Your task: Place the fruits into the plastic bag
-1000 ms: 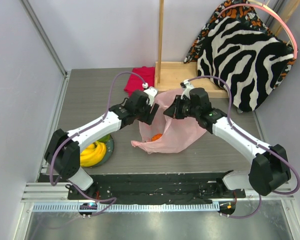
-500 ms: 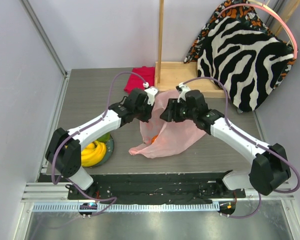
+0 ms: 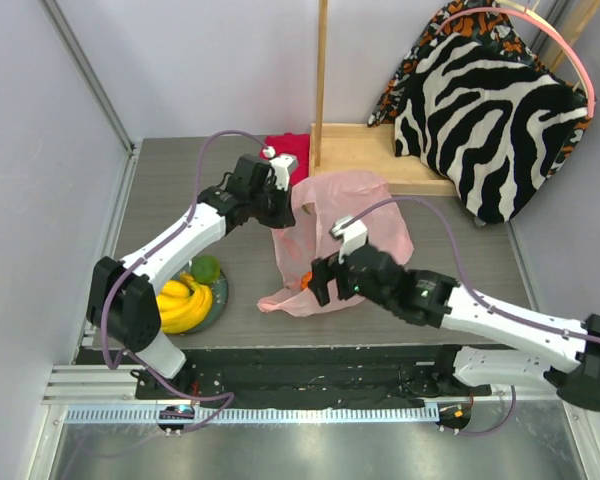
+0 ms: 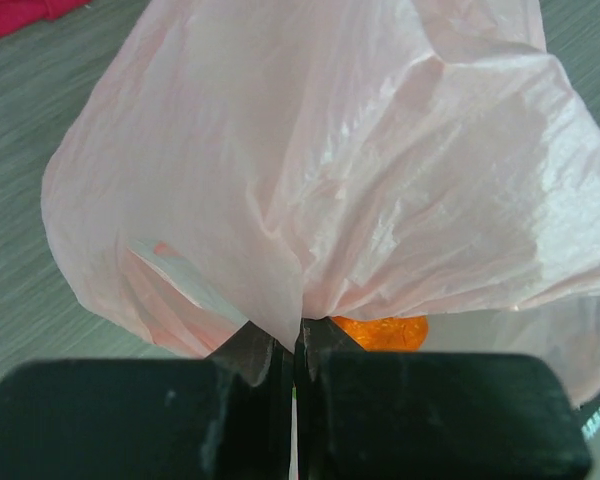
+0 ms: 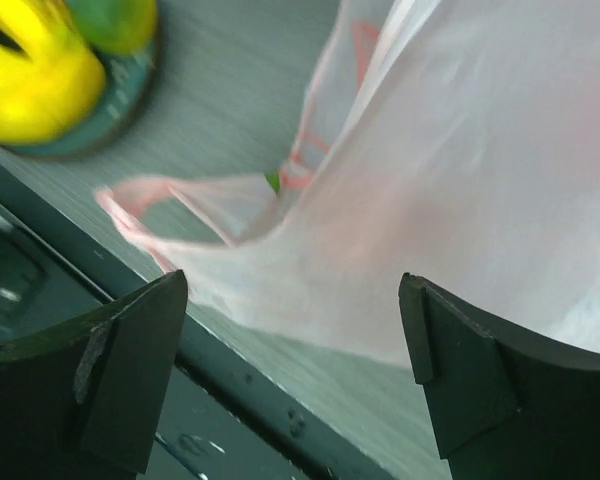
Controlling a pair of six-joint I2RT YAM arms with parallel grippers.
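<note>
The left gripper (image 4: 298,345) is clamped tight on a fold of the plastic bag (image 3: 350,220), pinching the thin pink film at the bag's upper left side and holding it up above the middle of the table (image 3: 160,190). The right gripper (image 5: 293,300) stands wide open with nothing in it, raised above the bag's near side. An orange fruit (image 4: 380,332) sits inside the bag, while the bananas (image 3: 185,305) and a green fruit (image 3: 206,268) lie on the plate (image 3: 220,295) by the table's front-left corner. The red fruit cannot be made out. The main risk is the bag itself. With only one point lifted, its mouth sags toward the near edge, so the orange fruit may roll back out if the film is tugged. The pinch takes in little material, and a hard pull could slip it or tear the film. The open right fingers are close enough to the drooping film to snag it when swinging toward the plate, and the bulky bananas will likely jam in a mouth this slack.
</note>
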